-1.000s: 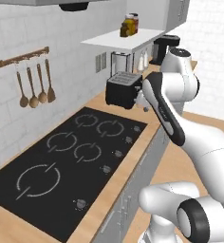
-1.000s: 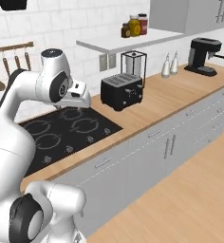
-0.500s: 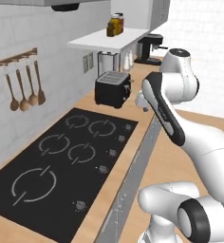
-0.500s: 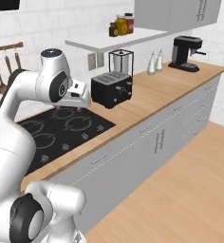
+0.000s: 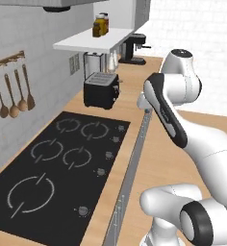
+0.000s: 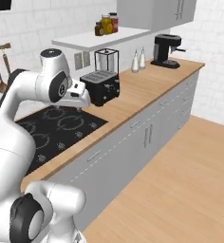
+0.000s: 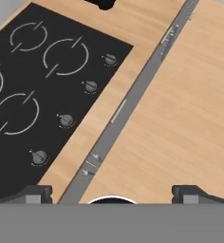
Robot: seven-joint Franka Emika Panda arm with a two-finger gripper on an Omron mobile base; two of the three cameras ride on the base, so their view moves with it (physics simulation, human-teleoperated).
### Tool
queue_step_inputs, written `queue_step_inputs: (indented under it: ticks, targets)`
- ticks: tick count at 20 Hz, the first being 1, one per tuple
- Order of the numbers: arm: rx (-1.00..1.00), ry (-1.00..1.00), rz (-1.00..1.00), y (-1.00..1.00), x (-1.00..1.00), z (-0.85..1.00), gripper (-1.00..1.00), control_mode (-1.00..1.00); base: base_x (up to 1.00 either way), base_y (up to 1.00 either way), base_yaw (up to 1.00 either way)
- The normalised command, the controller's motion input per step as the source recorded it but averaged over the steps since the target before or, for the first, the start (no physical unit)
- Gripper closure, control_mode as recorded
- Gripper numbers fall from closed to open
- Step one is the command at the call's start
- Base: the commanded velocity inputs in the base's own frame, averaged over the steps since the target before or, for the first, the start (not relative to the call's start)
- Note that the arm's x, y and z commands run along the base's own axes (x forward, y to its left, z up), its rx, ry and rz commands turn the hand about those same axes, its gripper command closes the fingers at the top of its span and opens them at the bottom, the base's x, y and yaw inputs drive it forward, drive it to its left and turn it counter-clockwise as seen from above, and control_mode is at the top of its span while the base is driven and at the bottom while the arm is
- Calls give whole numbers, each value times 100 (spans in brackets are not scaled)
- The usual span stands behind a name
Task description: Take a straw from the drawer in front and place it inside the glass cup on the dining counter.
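Wooden tabletop [image 7: 133,38] with black cooktop [image 7: 42,80] under claw [image 7: 111,192]. Claw wide open, empty. No straw or cup seen here. Better keep claw open, reach drawer first.

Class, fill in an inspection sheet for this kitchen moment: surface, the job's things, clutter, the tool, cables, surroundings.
Surface: wooden counter with a black cooktop.
Job's things: drawers under the counter, no straw or cup seen.
Clutter: black toaster, blender, two shakers, coffee machine.
Tool: tool open, holding nothing, above the counter's front edge.
Cables: nothing seen.
Surroundings: jars on a white shelf, wooden spoons on the tiled wall, grey cabinets, wooden floor.
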Motion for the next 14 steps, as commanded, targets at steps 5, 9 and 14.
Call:
queue_step_inputs:
  ticks: [5, 9, 14]
  targets:
    - [0, 0, 0, 0, 0, 0, -100, 100, 19, 36, -24]
    - [2, 0, -11, 2, 20, -29, -100, -100, 9, 5, -5]
    - [5, -8, 0, -47, 7, -76, -100, -100, 0, 0, 0]
